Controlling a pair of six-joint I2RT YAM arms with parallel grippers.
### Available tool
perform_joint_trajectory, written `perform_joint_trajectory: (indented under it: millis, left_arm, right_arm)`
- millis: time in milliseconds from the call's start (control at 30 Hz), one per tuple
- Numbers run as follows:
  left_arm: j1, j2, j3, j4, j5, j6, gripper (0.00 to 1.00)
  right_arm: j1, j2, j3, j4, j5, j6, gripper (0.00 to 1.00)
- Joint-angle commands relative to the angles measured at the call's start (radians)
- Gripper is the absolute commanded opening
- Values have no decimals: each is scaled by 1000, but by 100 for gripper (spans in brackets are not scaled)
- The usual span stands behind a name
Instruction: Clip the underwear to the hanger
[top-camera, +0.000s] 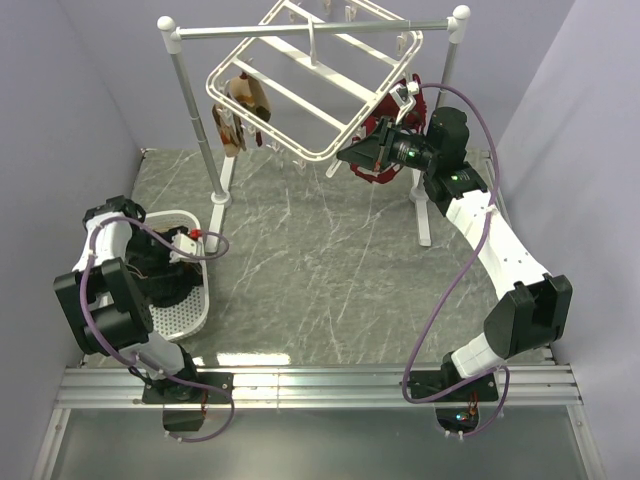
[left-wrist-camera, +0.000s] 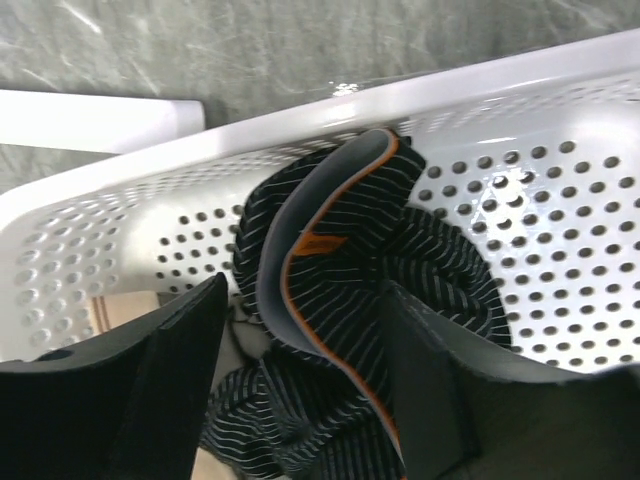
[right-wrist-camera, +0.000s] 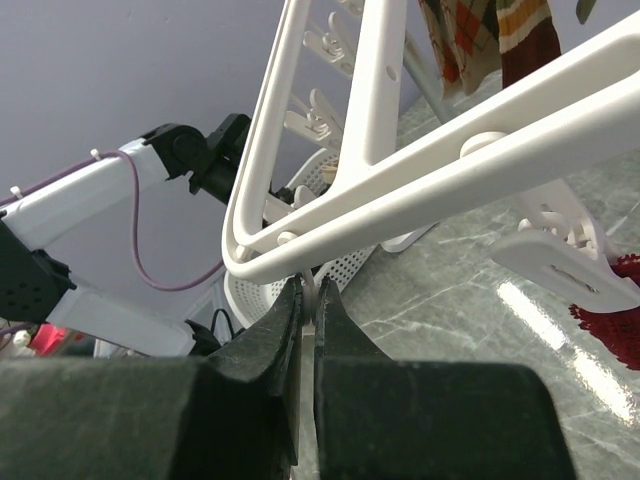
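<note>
Sitting at the table's (top-camera: 330, 250) left, a white perforated basket (left-wrist-camera: 560, 200) holds the black striped underwear (left-wrist-camera: 350, 240), bunched. Left gripper (left-wrist-camera: 303, 300) hangs over it, jaws released, spread either side of an orange-edged fold. Further right, the white hanger (right-wrist-camera: 430, 190) tilts under the rail (top-camera: 310, 30); right gripper (right-wrist-camera: 308, 300) jaws clenched on a clip near a frame corner.

Orange-trimmed black pinstriped underwear (left-wrist-camera: 350, 260), white hanger (right-wrist-camera: 450, 170), white basket (left-wrist-camera: 560, 200), grey marbled table (top-camera: 330, 260)
</note>
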Motion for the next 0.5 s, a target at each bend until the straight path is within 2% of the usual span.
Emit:
perform_joint_trajectory:
  millis: [0,167,400,467]
  left_arm:
    - [-20,15,38,-35,38,74,66]
    - [-28,32,10,-8,-17,88,59]
    - [-16,63,59,-63,-56,46,36]
    - [-10,48,58,-83,-60,51,35]
  right_arm:
    - [-3,14,46,5,13,-5,0]
    - [-3,14,49,-6,15,-14,0]
    - [-4,7,41,-7,16,-19,0]
    - [-3,11,44,-7,15,-17,0]
